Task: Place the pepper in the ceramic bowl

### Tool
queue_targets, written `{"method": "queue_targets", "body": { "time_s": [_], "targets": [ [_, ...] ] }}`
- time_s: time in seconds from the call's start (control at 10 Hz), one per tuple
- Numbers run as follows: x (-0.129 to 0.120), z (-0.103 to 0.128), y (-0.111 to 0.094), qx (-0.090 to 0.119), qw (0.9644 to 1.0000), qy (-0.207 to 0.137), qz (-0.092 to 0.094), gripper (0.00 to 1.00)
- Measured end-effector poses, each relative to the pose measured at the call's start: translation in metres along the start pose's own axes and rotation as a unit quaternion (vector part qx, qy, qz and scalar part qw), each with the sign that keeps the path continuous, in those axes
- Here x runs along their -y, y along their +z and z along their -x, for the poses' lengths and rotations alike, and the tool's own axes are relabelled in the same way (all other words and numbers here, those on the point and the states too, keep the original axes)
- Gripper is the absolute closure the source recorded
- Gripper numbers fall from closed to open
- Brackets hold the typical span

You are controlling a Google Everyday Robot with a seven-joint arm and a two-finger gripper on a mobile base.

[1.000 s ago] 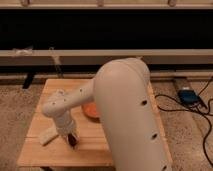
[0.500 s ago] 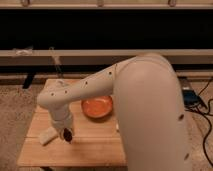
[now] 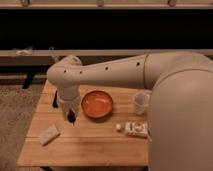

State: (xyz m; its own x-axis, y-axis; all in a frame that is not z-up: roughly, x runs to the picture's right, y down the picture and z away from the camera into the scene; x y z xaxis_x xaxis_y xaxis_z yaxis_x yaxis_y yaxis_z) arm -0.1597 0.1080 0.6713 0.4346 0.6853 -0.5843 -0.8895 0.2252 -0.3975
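My gripper (image 3: pixel 71 116) is hanging well above the wooden table (image 3: pixel 90 142), pointing straight down, and it's clamped on the pepper (image 3: pixel 72 118). The little dark red thing sits right at my fingertips, and as far as I can make out its long axis runs roughly up and down, tip toward the tabletop. Can't say if the tip is touching the wood or hovering off it.

Closest to the camera, below and left of my gripper, there's one pale flat packet (image 3: pixel 49 134) lying at an angle. Off to the lower right of my gripper, one small white bottle-ish item (image 3: pixel 134 129) lies on its side.

Just beside my gripper on the right is the ceramic bowl (image 3: pixel 97 104), one of them, orange, glossy inside, nothing in it. Further right past the bowl stands one translucent white cup (image 3: pixel 141 103), upright. Tucked behind my wrist on the left there's a dark slab (image 3: pixel 54 99), mostly hidden.

Arm-wise: my big white forearm (image 3: pixel 107 75) comes in from the right, stretches across above the bowl, then bends at the wrist and drops down to the gripper.
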Motion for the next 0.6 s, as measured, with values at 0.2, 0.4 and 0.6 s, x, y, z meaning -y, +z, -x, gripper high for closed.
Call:
{"method": "queue_targets", "body": {
  "time_s": [0.2, 0.4, 0.6],
  "targets": [
    [0.040, 0.035, -0.010, 0.013, 0.9998, 0.007, -0.009, 0.99],
    [0.068, 0.063, -0.008, 0.012, 0.9997, 0.011, -0.018, 0.87],
    [0.101, 0.090, 0.001, 0.005, 0.9992, 0.026, -0.029, 0.65]
  ]
}}
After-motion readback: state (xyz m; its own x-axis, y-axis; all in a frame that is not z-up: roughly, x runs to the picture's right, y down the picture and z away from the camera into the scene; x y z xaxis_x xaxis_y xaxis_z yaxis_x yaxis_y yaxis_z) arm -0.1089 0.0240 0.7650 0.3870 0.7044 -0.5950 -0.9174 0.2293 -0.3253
